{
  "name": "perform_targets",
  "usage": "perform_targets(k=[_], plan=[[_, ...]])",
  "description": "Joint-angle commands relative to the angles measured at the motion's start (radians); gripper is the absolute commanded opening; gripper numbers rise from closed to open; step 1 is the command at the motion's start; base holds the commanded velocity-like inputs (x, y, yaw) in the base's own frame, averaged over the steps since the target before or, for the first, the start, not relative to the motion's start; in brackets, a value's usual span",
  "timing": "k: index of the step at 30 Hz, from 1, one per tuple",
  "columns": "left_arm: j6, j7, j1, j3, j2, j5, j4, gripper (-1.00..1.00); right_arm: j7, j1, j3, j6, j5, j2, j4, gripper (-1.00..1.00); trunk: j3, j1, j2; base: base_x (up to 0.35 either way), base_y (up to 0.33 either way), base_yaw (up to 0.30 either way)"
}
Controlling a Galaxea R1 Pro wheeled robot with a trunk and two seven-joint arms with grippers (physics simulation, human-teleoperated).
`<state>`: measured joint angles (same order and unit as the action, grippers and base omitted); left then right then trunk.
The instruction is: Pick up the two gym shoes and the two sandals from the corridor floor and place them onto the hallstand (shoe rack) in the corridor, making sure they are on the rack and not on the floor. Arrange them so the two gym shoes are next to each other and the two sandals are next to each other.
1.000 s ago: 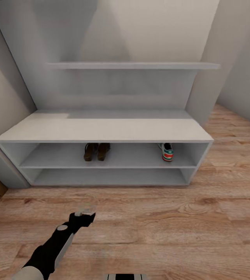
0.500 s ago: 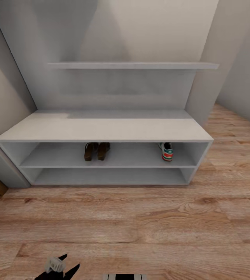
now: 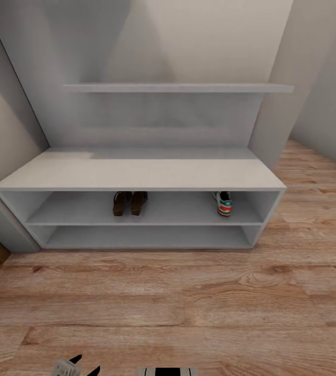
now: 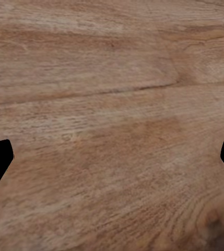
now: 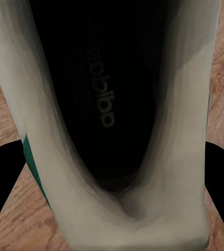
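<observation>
Sandals [image 3: 129,203] sit together on the hallstand [image 3: 136,175], one gym shoe [image 3: 224,203] far along. Left hand [image 4: 112,157] is spread over floor [image 4: 112,78]. Right hand [image 5: 112,172] pinches the other shoe [image 5: 117,104]; it goes beside its twin next.

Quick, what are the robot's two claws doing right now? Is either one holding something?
Left gripper: open, empty, above the corridor floor.
Right gripper: fingers on either side of a gym shoe; a firm grasp cannot be told.
</observation>
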<state>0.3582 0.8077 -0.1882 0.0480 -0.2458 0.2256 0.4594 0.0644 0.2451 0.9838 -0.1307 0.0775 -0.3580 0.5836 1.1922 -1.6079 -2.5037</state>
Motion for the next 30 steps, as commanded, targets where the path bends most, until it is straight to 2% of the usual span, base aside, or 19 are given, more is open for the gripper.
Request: perform_targets(k=[1,7,16,30], plan=[[0.001,0.007,-0.001,0.008,0.0,0.005,-0.002,1.0,0.007,0.001,0.007,-0.004,0.008,0.0,-0.001,-1.0,0.001,0.0,0.0,0.0,-0.101,0.0],[0.003,0.009,0.0,0.038,-0.002,0.005,-0.002,1.0,0.005,0.001,0.007,-0.004,0.008,0.001,-0.003,-1.0,0.001,0.0,0.0,-0.052,-0.142,0.0],[0.002,0.013,0.002,0.051,-0.004,0.006,-0.002,1.0,0.005,0.002,0.007,-0.004,0.009,0.001,-0.004,-1.0,0.001,0.0,0.0,-0.272,-0.064,0.0],[0.001,0.014,0.003,0.052,-0.006,0.032,-0.002,1.0,0.005,0.001,0.007,-0.004,0.01,0.001,-0.004,-1.0,0.001,0.0,0.0,-0.3,0.148,0.0]])
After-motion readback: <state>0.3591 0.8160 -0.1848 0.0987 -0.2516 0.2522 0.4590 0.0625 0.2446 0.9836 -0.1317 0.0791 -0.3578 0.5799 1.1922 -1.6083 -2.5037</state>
